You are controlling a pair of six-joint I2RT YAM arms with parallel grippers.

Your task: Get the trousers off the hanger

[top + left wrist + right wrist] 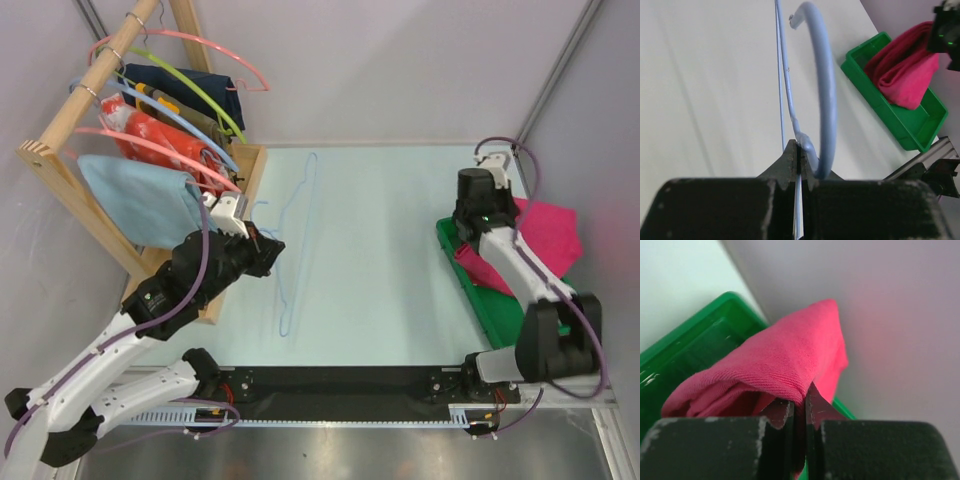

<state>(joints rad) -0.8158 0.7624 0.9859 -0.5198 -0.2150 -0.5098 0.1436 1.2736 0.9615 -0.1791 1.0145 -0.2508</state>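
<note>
My left gripper (799, 150) pinches hanger (827, 95), bottom middle. Top view hides my right gripper (799, 402) tips; wrist view shows them squeezing trousers (780, 360) in green tray (700, 327).

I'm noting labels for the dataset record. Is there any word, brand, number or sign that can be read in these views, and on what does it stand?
No text can be read in any view.
The trousers, the hanger and the green tray bear no print or label.
The red-orange cloth shows pale marks, too small to tell whether they are letters.
</note>
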